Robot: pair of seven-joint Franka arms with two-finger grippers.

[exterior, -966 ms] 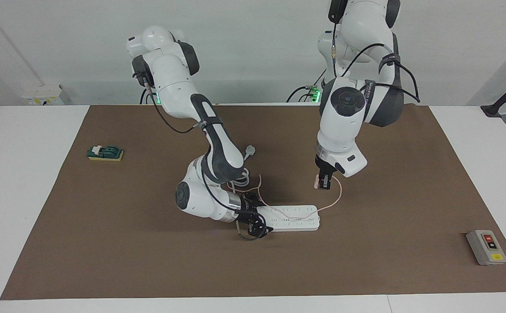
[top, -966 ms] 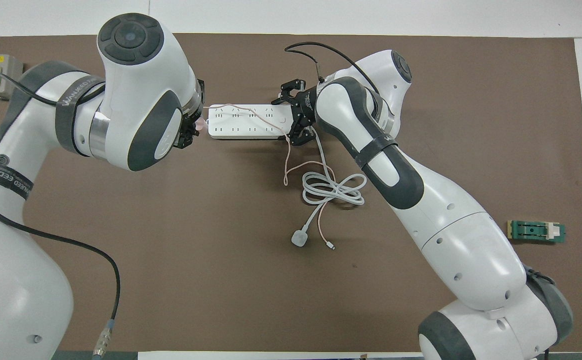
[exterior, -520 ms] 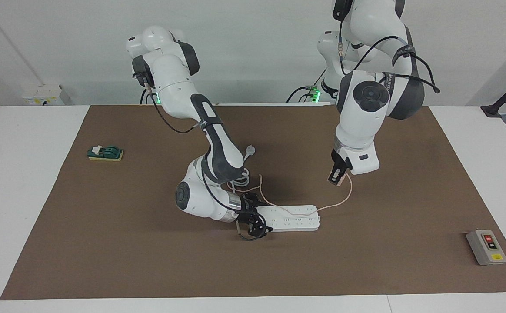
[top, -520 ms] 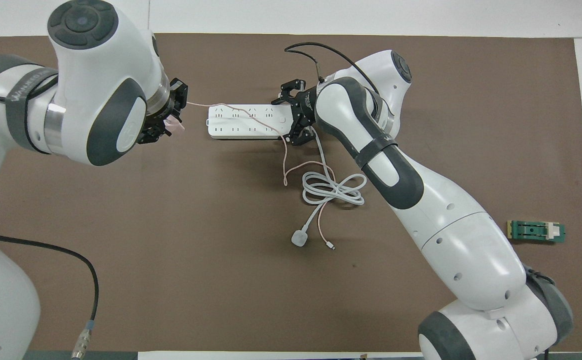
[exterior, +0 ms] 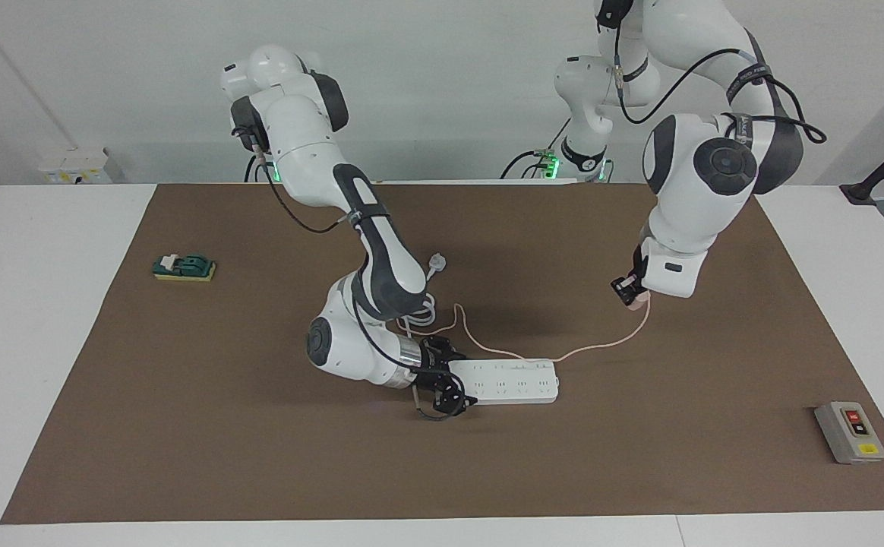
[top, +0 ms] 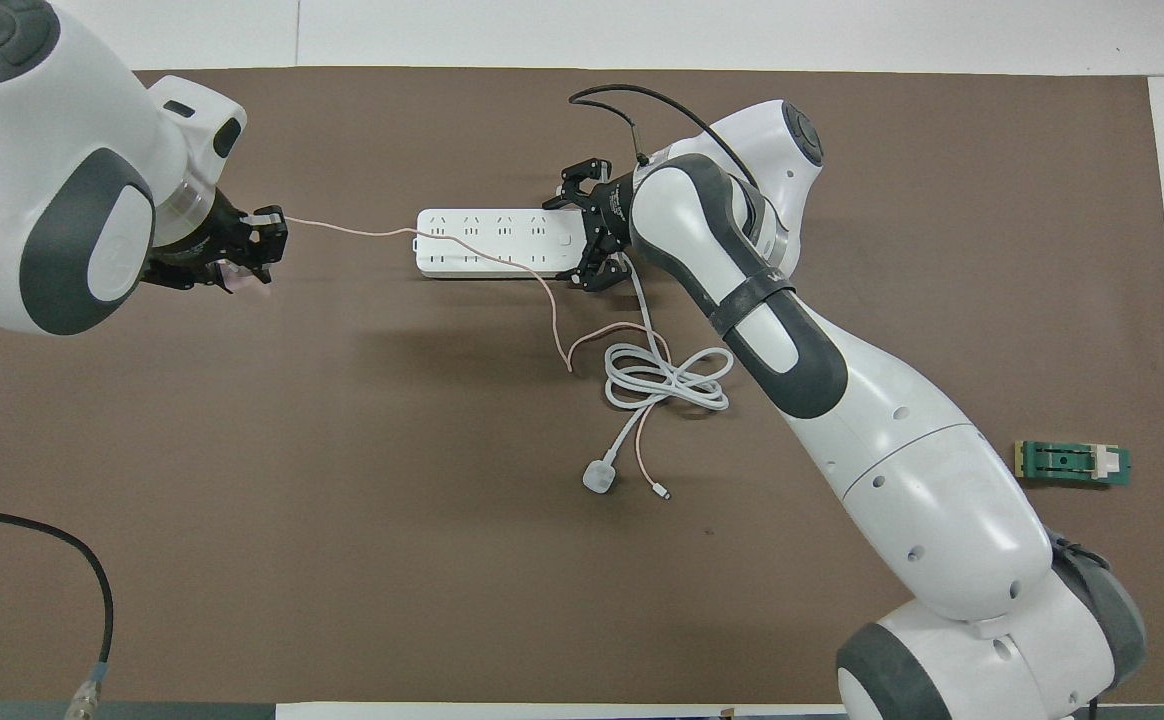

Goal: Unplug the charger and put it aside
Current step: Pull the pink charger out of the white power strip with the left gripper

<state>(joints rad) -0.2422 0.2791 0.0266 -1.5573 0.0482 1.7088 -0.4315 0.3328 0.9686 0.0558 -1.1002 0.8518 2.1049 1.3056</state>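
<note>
The pale pink charger (exterior: 634, 298) is out of the white power strip (exterior: 514, 380) and held in the air by my left gripper (exterior: 629, 292), which is shut on it over the brown mat, toward the left arm's end of the table. In the overhead view the left gripper (top: 247, 262) shows with the charger (top: 240, 272) under it. The charger's thin pink cable (exterior: 601, 346) runs from it across the strip (top: 487, 243) to the mat. My right gripper (exterior: 449, 391) is low at the strip's end, its fingers (top: 569, 190) clasping it.
A coiled white cord (top: 667, 380) with a round white plug (top: 598, 477) lies on the mat nearer to the robots than the strip. A grey switch box (exterior: 850, 431) sits at the left arm's end. A green block (exterior: 184, 267) sits at the right arm's end.
My left gripper has carried the charger away from the power strip toward the left arm's end of the table and a little higher. The pink cable has drawn out straighter. The right arm has not moved.
</note>
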